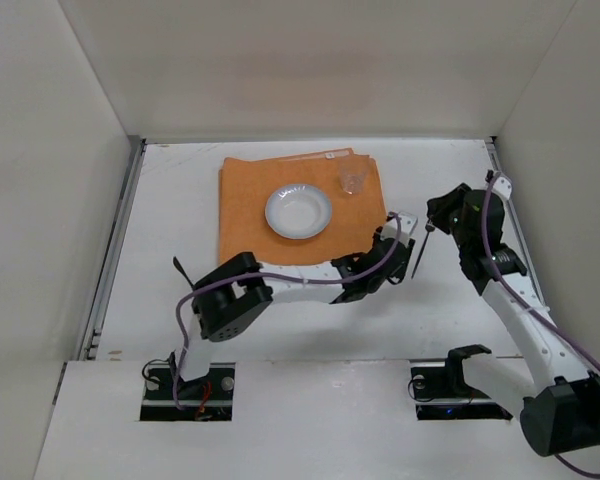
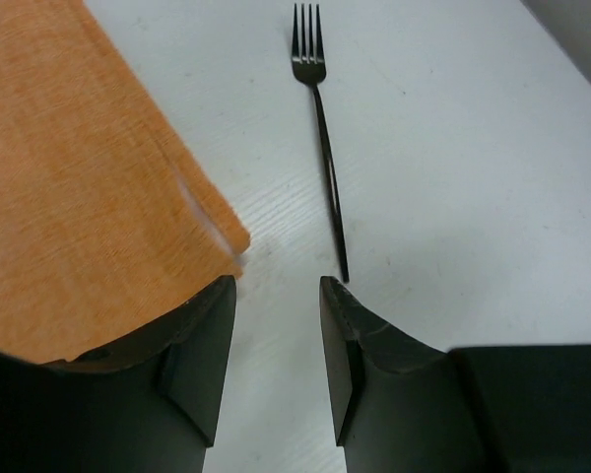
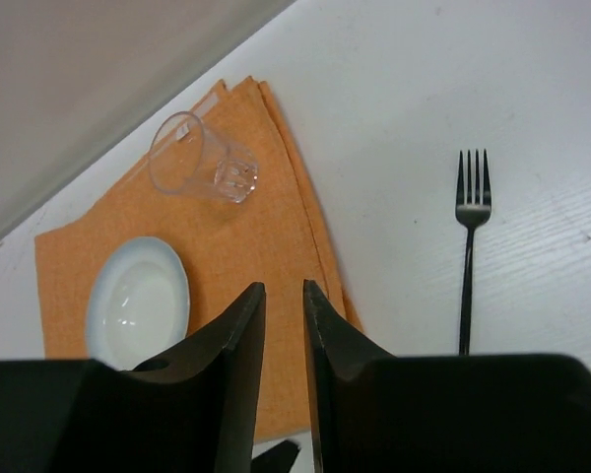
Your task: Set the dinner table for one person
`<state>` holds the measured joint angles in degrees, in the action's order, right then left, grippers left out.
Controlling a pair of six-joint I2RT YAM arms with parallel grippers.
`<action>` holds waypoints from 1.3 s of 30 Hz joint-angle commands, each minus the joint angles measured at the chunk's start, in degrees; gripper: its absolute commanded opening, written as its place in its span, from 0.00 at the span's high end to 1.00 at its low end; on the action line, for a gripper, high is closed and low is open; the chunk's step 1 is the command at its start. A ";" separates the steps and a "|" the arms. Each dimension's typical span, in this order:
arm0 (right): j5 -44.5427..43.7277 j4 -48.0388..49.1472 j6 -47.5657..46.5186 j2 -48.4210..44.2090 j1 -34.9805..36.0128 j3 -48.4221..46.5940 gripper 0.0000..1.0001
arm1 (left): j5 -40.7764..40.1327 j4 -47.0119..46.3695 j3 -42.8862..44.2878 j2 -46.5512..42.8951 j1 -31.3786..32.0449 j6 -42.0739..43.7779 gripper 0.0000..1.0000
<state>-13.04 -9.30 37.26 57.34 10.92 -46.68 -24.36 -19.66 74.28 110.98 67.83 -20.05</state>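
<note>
The dinner table (image 1: 280, 300) is a white tabletop. An orange placemat (image 1: 245, 215) lies at its middle back, with a white plate (image 1: 298, 211) and an upright clear glass (image 1: 355, 180) on it. A black fork (image 1: 420, 255) lies on the bare table right of the placemat, tines pointing away. My left gripper (image 1: 388, 240) is open and empty at the placemat's near right corner (image 2: 212, 232), its left finger (image 2: 202, 345) over that corner and the fork's handle (image 2: 330, 187) just ahead. My right gripper (image 1: 432, 218) hovers near the fork's tines, jaws slightly apart and empty (image 3: 284, 296).
White walls (image 1: 310, 70) close in the table at the back and both sides. The right wrist view shows the plate (image 3: 138, 301), glass (image 3: 199, 158), placemat (image 3: 276, 236) and fork (image 3: 470, 236). The two grippers are close together by the placemat's right edge.
</note>
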 commanded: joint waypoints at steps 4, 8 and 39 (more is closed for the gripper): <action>8.98 7.37 4.84 -4.61 -6.47 -0.34 0.72 | -1.92 3.75 14.91 11.88 0.94 3.53 0.63; 13.38 7.02 6.51 -5.22 -11.22 -1.83 0.71 | -2.89 3.75 21.07 17.33 1.29 3.97 0.62; 18.13 10.35 8.27 -9.53 -10.26 0.00 0.68 | 0.35 9.03 43.06 38.70 -1.17 7.23 0.73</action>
<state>4.38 -2.98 45.01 48.99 0.10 -46.11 -27.83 -11.51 116.40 148.24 66.76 -13.08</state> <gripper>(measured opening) 0.312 0.283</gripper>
